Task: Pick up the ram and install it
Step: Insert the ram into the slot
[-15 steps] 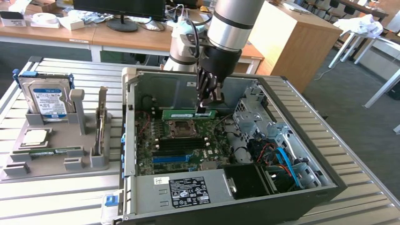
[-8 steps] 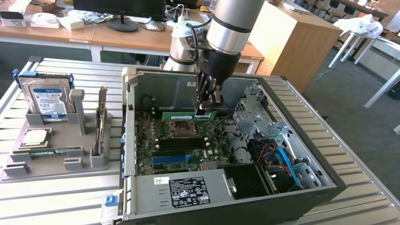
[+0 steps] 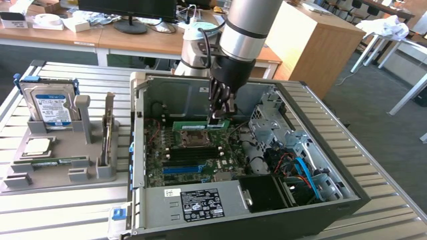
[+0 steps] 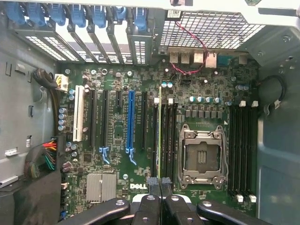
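My gripper [image 3: 217, 119] is inside the open computer case [image 3: 143, 100], shut on the ram [image 3: 193, 125], a thin green stick held level well above the motherboard [image 3: 177, 167]. In the wrist view the ram [image 4: 160, 131] shows edge-on as a thin line running out from my fingertips [image 4: 159, 183]. It lies along the black memory slots [image 4: 169, 140] beside the empty processor socket [image 4: 201, 154]. It touches no slot.
A grey holder tray [image 3: 40, 177] at the exterior view's left carries a hard drive [image 3: 53, 107], a silver processor chip [image 3: 38, 146], a green stick [image 3: 57, 161] lying flat and an upright card [image 3: 108, 127]. Case walls, cables [image 3: 300, 170] and a drive cage [image 3: 267, 125] surround the board.
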Action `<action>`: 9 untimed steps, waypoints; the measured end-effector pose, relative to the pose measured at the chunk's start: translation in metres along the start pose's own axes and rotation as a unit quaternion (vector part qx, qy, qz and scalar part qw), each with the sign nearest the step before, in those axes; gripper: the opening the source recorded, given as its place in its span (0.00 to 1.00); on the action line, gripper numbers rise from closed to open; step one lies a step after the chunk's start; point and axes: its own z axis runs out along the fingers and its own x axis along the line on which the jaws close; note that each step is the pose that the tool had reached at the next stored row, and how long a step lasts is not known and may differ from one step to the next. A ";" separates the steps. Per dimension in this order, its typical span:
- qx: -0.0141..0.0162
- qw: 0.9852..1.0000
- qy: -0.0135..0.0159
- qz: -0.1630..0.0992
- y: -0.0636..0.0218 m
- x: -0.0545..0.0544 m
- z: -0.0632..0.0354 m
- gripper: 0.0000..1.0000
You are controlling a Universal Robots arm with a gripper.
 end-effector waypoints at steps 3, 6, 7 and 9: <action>0.000 1.000 0.000 0.000 -0.0001 0.000 0.0013 0.11; 0.000 1.000 0.000 0.000 -0.0001 0.000 0.0025 0.11; 0.000 1.000 0.000 0.000 -0.0001 0.000 0.0031 0.11; 0.000 1.000 0.000 0.000 -0.0002 0.000 0.0046 0.11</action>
